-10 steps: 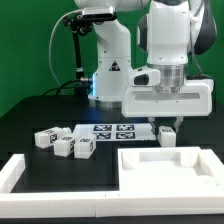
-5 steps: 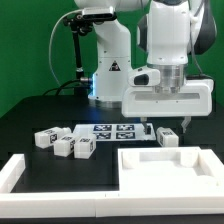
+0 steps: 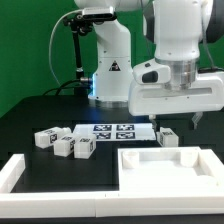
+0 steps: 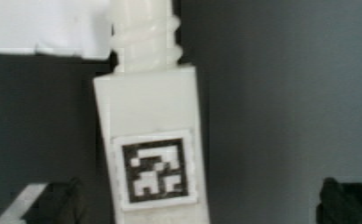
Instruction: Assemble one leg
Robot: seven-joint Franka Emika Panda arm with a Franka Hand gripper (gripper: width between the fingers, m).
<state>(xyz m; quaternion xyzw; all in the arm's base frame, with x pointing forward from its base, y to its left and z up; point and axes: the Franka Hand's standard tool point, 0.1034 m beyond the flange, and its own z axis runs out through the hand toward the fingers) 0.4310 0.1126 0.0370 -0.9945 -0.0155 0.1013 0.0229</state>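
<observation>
One leg (image 3: pixel 168 135), a chunky white post with a black-and-white tag, lies on the black table at the exterior view's right, just behind the big white panel (image 3: pixel 150 168). In the wrist view this leg (image 4: pixel 151 120) lies lengthwise with its stubby ribbed end away from the fingers. My gripper (image 3: pixel 181 121) hangs a little above the leg and slightly to the exterior view's right of it. It is open and empty. In the wrist view my gripper (image 4: pixel 199 205) shows both dark fingertips (image 4: pixel 53 205) spread wide, with the leg's tagged end nearer one finger.
Three more legs (image 3: pixel 63 145) lie in a cluster at the exterior view's left. The marker board (image 3: pixel 113 129) lies flat behind them in the middle. A white L-shaped block (image 3: pixel 18 175) sits at the front left. The robot base (image 3: pixel 105 70) stands at the back.
My gripper has risen and shifted toward the exterior view's right, away from directly over the leg. The leg has shifted slightly, and the other parts have not moved.
</observation>
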